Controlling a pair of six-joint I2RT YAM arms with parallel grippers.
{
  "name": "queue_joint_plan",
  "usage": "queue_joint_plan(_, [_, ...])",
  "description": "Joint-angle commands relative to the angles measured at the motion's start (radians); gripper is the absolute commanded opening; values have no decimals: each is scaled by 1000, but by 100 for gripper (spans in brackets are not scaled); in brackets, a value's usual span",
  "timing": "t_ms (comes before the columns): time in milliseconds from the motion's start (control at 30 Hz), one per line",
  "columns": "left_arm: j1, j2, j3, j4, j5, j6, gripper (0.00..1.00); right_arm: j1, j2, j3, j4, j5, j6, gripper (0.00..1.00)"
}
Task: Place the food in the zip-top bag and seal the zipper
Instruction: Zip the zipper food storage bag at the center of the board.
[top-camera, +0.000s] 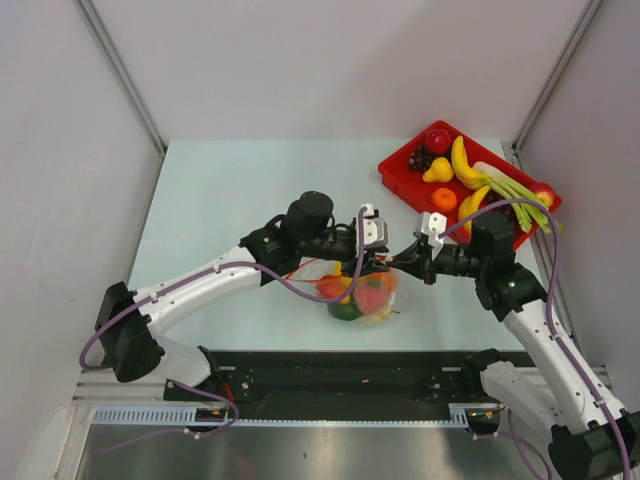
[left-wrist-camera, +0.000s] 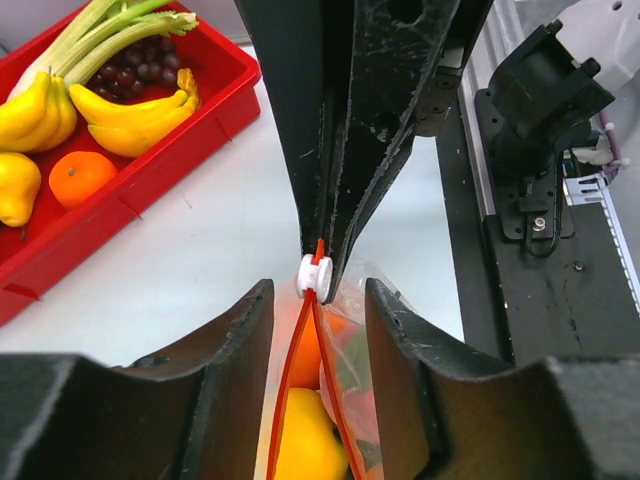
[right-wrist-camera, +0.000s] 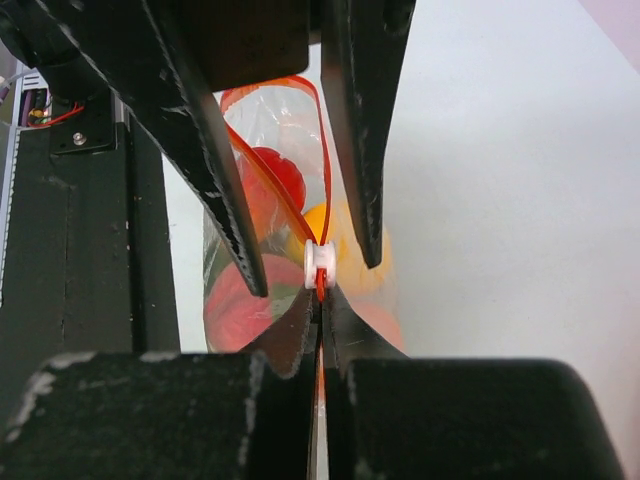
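Note:
The clear zip-top bag (top-camera: 362, 296) hangs just above the table between both grippers, holding orange (top-camera: 330, 287), red (top-camera: 371, 298) and green (top-camera: 343, 311) food. In the left wrist view an orange fruit (left-wrist-camera: 305, 350) and a yellow one (left-wrist-camera: 305, 440) show through the part-open zipper (left-wrist-camera: 288, 385). My right gripper (right-wrist-camera: 320, 296) is shut on the zipper strip just behind its white slider (right-wrist-camera: 320, 263). My left gripper (left-wrist-camera: 318, 286) is open, with a finger on each side of the bag's mouth at the slider (left-wrist-camera: 317, 276). The two grippers meet tip to tip in the top view, the left (top-camera: 384, 258) and the right (top-camera: 404, 259).
A red tray (top-camera: 395, 180) at the back right holds bananas (top-camera: 462, 165), an orange (top-camera: 444, 199), a yellow pear (top-camera: 437, 171), grapes, red fruit and green stalks. It also shows in the left wrist view (left-wrist-camera: 100, 215). A black rail (top-camera: 350, 370) runs along the near table edge.

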Motion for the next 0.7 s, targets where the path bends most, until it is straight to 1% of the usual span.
queue_joint_plan(0, [-6, 10, 59, -1, 21, 33, 42, 3, -19, 2, 24, -7, -11, 0])
queue_joint_plan(100, [-6, 16, 63, 5, 28, 33, 38, 3, -19, 2, 18, -7, -17, 0])
queue_joint_plan(333, [-6, 15, 66, 8, 44, 22, 38, 3, -22, -1, 8, -8, -25, 0])
queue_joint_plan(433, [-6, 16, 69, 5, 48, 28, 32, 3, -23, -2, 10, -10, -25, 0])
queue_joint_plan(467, [-6, 18, 69, -3, 48, 31, 25, 5, -23, -2, 11, -10, -25, 0])
queue_joint_plan(533, [-5, 20, 73, -7, 51, 35, 19, 3, -25, -2, 10, -7, -26, 0])
queue_joint_plan(567, [-5, 15, 71, -9, 54, 34, 13, 3, -25, -2, 11, -5, -26, 0])
queue_joint_plan(633, [-5, 9, 60, -9, 57, 36, 8, 2, -25, -2, 7, -2, -25, 0])
queue_joint_plan(667, [-2, 6, 56, -17, 59, 39, 3, -3, -30, -2, 5, -4, -23, 0])
